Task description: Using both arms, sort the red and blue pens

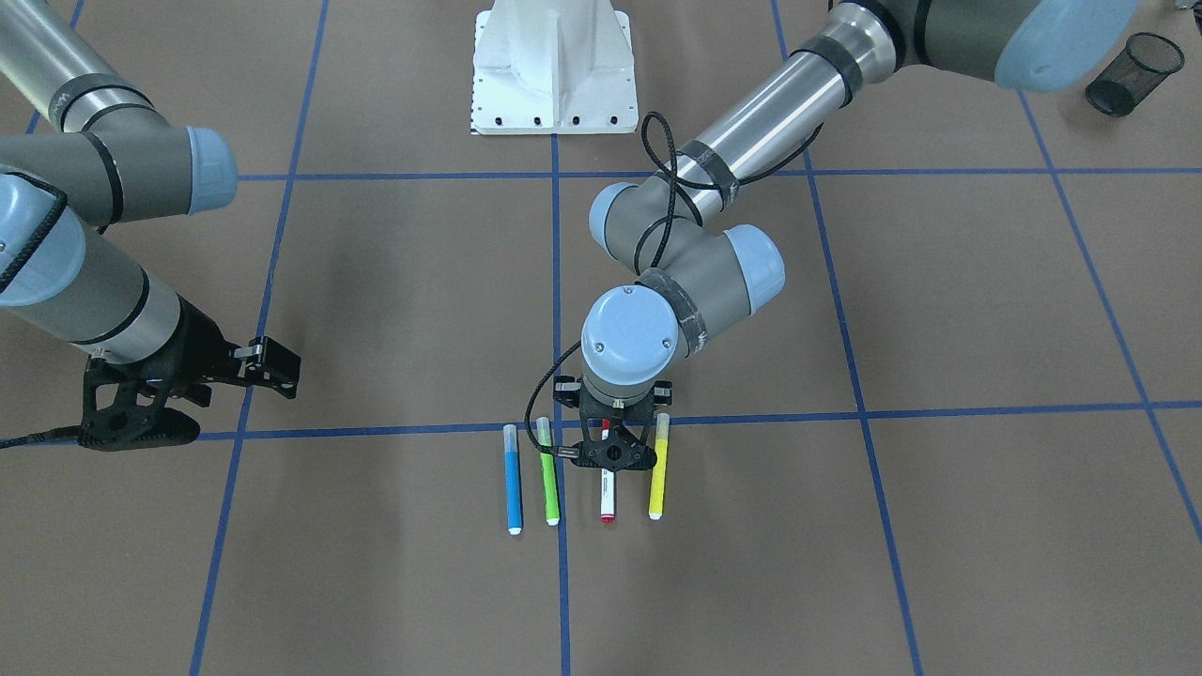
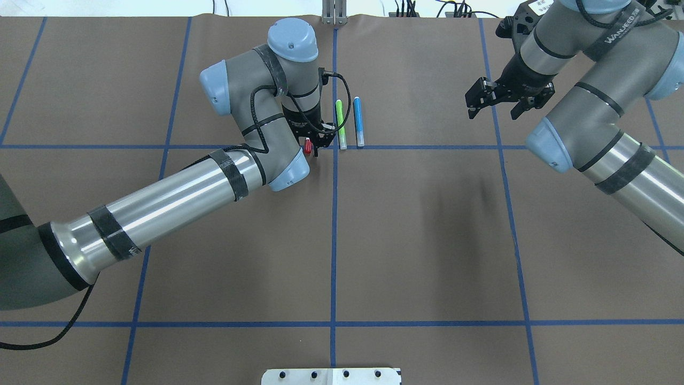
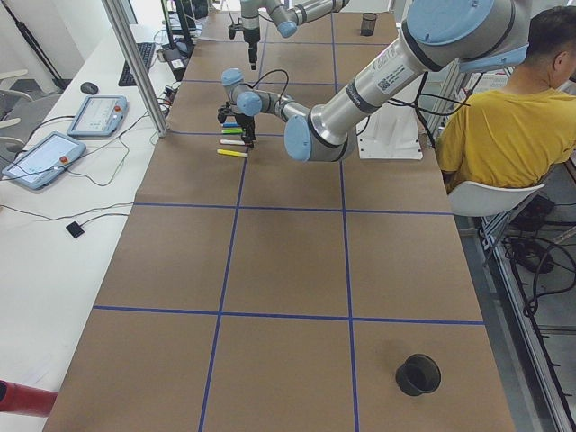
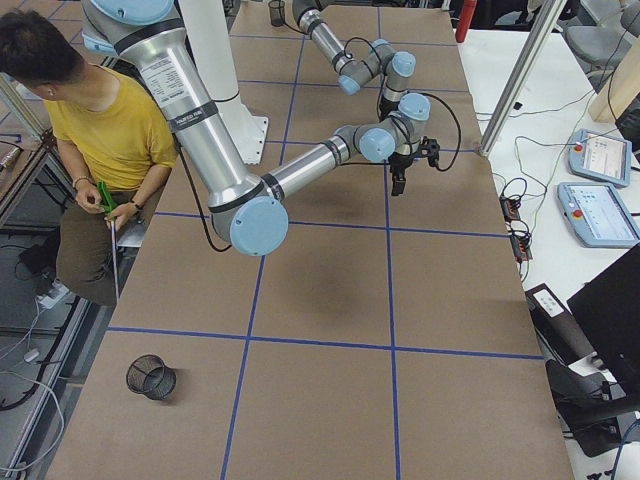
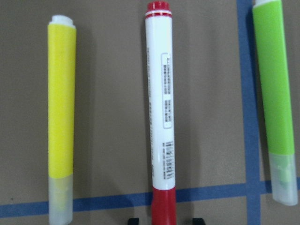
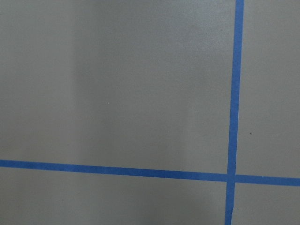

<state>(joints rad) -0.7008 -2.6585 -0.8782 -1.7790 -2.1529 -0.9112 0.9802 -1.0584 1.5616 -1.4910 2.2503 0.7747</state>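
Observation:
Several markers lie side by side near a blue tape line. The red pen [image 5: 159, 93] is white-barrelled with a red cap and sits between a yellow marker [image 5: 61, 140] and a green marker [image 5: 276, 93]. My left gripper [image 1: 615, 455] hangs low right over the red pen [image 1: 608, 496]. It is open, with a fingertip [image 5: 133, 219] on each side of the red cap and a gap on both sides. The blue pen [image 2: 358, 122] lies beyond the green marker [image 2: 340, 124], untouched. My right gripper [image 2: 496, 111] is open and empty, well off to the side above bare table.
A black mesh cup [image 1: 1132, 73] lies near the table corner on the left arm's side. The white robot base [image 1: 554, 66] stands at the table's edge. A person in a yellow shirt [image 3: 504, 126] sits beside the table. The brown table mat [image 2: 417, 230] carries blue tape lines.

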